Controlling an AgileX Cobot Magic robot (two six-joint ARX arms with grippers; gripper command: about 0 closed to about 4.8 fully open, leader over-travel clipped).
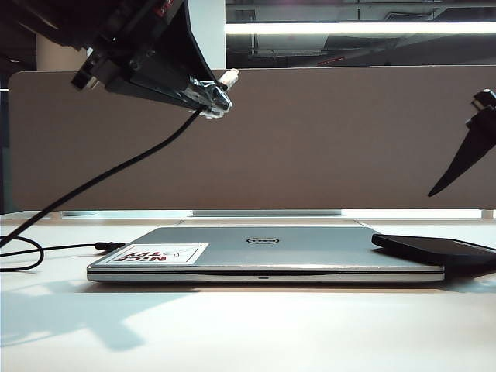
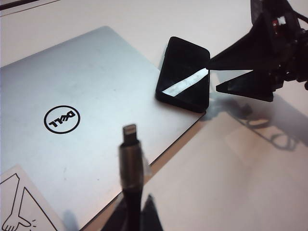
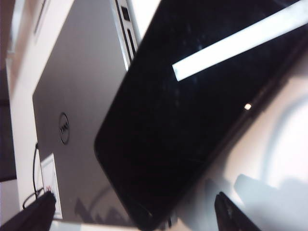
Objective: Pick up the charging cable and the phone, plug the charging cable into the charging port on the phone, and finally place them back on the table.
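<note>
Gripping charging cable [image 2: 131, 163], left end effector [image 1: 208, 99], right end effector [image 2: 219, 74] spread wide

On the white counter [image 1: 248, 325]: one closed silver laptop [image 1: 263, 254] bearing one sticker [image 1: 159, 253], one black phone [image 1: 434, 249], one black charging cable [image 1: 101, 182]. Above: two robot pincers, left pincer [image 1: 211, 99] and right pincer [image 2: 211, 74].
</note>
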